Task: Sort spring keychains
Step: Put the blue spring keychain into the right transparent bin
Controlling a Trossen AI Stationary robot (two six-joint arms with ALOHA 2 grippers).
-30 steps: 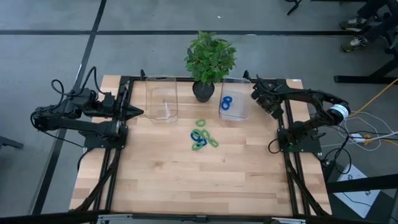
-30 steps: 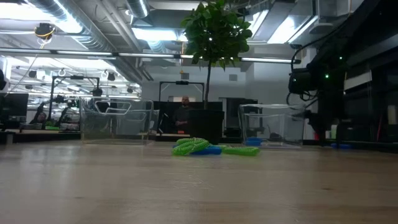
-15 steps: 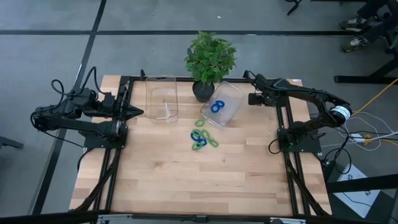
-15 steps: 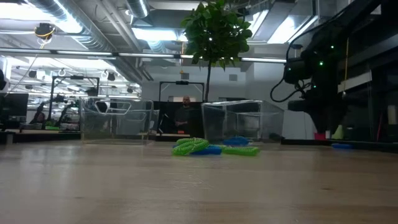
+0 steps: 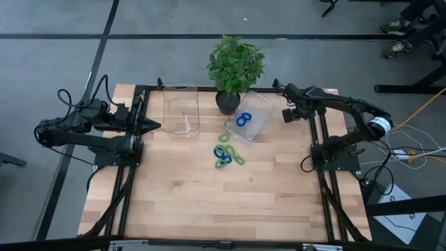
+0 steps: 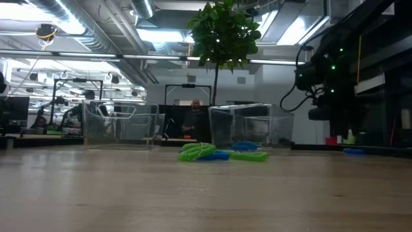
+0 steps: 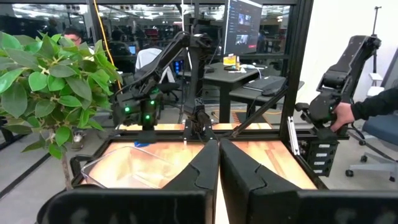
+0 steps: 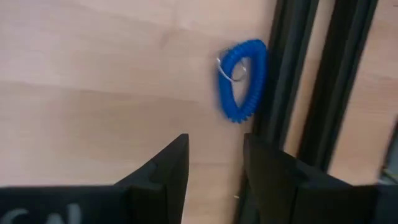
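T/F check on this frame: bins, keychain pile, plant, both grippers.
1. The right bin holds blue keychains. True.
2. The left bin holds green keychains. False: nothing shows inside it.
3. A pile of keychains lies on the table in front of the bins. True.
4. The left gripper is over the pile. False: it waits at the table's left edge, fingers shut.
5. The plant stands between the bins at the back. True.
6. The right gripper holds a keychain. False: it is open; a loose blue keychain lies on the table beyond it.
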